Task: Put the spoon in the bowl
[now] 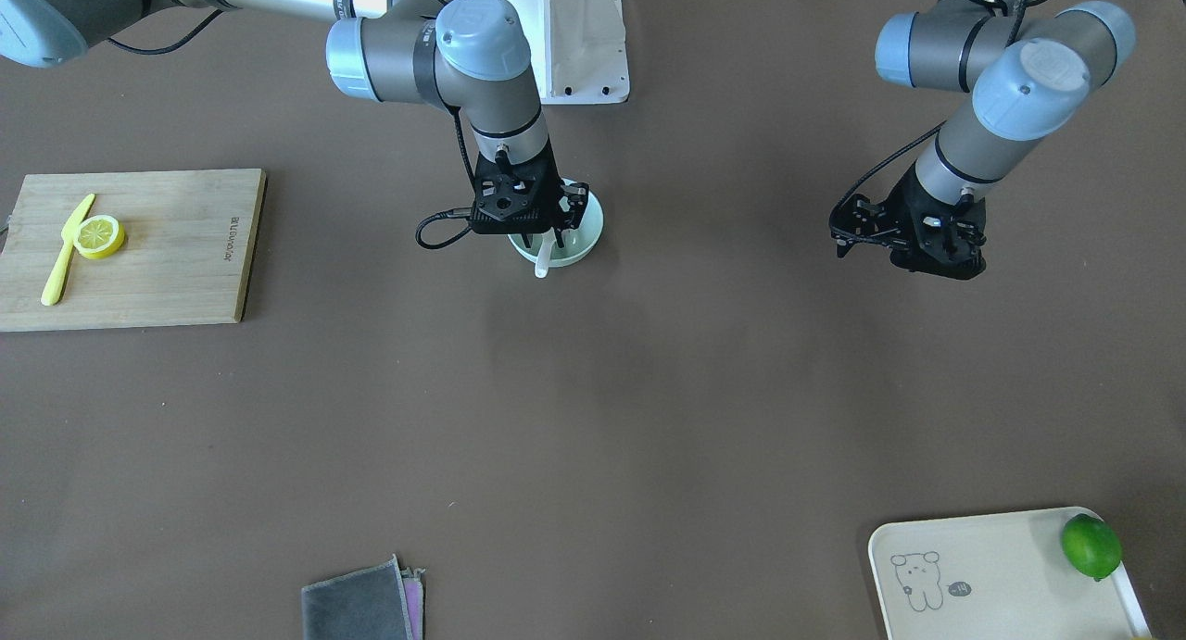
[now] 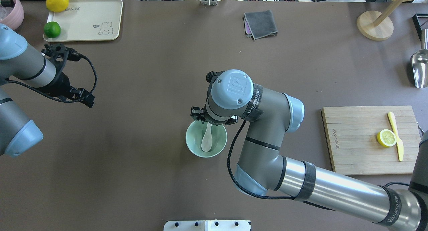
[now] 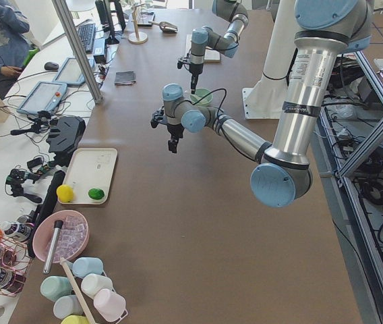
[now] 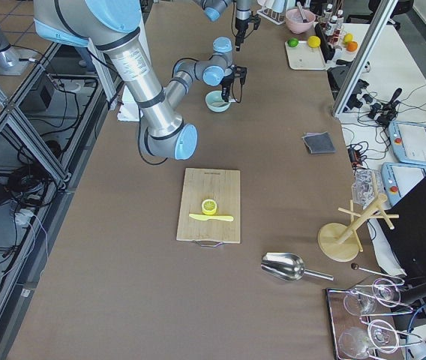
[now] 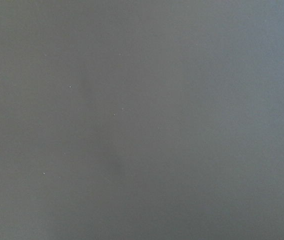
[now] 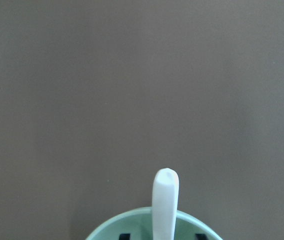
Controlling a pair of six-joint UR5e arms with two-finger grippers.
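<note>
The pale mint-green bowl (image 1: 589, 240) stands near the table's middle; it also shows in the overhead view (image 2: 192, 144) and at the bottom of the right wrist view (image 6: 104, 229). The white spoon (image 2: 206, 142) lies inside it, scoop down, with its handle (image 1: 543, 262) leaning over the rim (image 6: 165, 197). My right gripper (image 1: 558, 235) hangs straight above the bowl. Its fingertips (image 6: 124, 235) stand apart on either side of the handle without touching it, so it is open. My left gripper (image 1: 927, 256) hangs over bare table, far from the bowl, apparently open and empty.
A wooden cutting board (image 2: 367, 140) with a lemon slice (image 2: 387, 138) and a yellow-green knife (image 2: 396, 135) lies on the robot's right. A cream tray (image 2: 87, 22) with a lime and a lemon sits far left. A grey cloth (image 2: 260, 23) lies at the far edge.
</note>
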